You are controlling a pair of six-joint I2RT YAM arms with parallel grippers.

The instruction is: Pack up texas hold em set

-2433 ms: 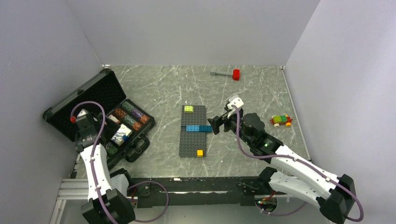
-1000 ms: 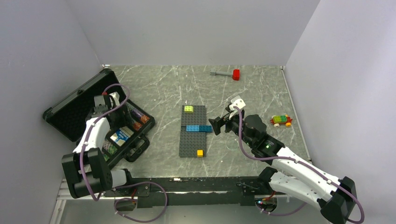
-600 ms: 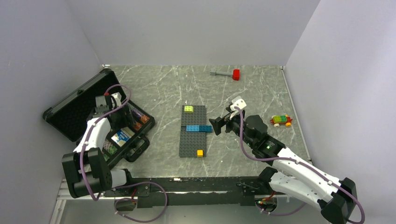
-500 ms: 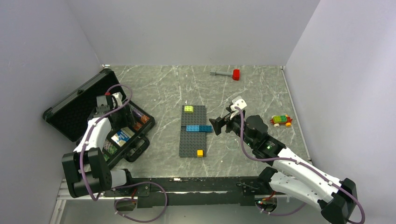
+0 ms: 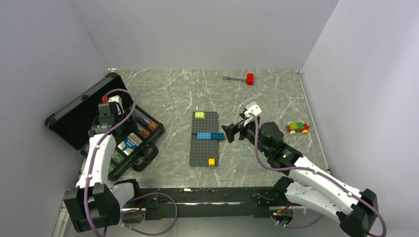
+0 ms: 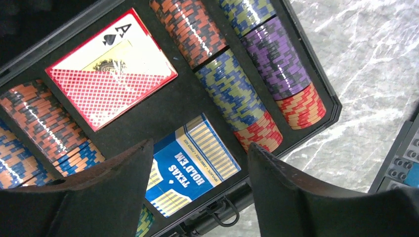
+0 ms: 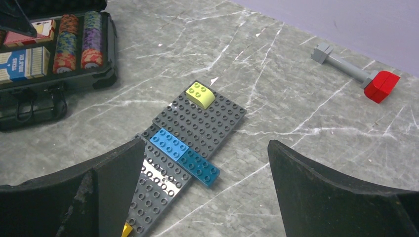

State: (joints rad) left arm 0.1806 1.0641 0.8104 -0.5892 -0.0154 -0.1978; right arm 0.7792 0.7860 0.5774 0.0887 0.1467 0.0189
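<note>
The black case (image 5: 74, 112) lies open at the left, lid tilted back. Its foam tray holds rows of chips (image 6: 232, 94), a red-backed card pack (image 6: 111, 69) and a blue-white "Texas Hold'em" pack (image 6: 190, 170), which also shows in the top view (image 5: 129, 143). My left gripper (image 5: 109, 118) hovers open and empty above the tray; in the left wrist view (image 6: 200, 187) the blue pack lies between its fingers, well below. My right gripper (image 5: 230, 133) is open and empty beside the brick baseplate, its fingers (image 7: 108, 192) spread wide. No buttons show.
The dark grey baseplate (image 5: 203, 148) with coloured bricks lies mid-table, also in the right wrist view (image 7: 197, 123). A red-headed hammer (image 5: 239, 78) lies at the back. A small brick car (image 5: 297, 127) sits at the right. A small pale disc (image 5: 243, 154) lies near my right arm.
My left gripper swung from the case's left side over the tray, then drew back a little towards the lid. The right arm has barely moved.
</note>
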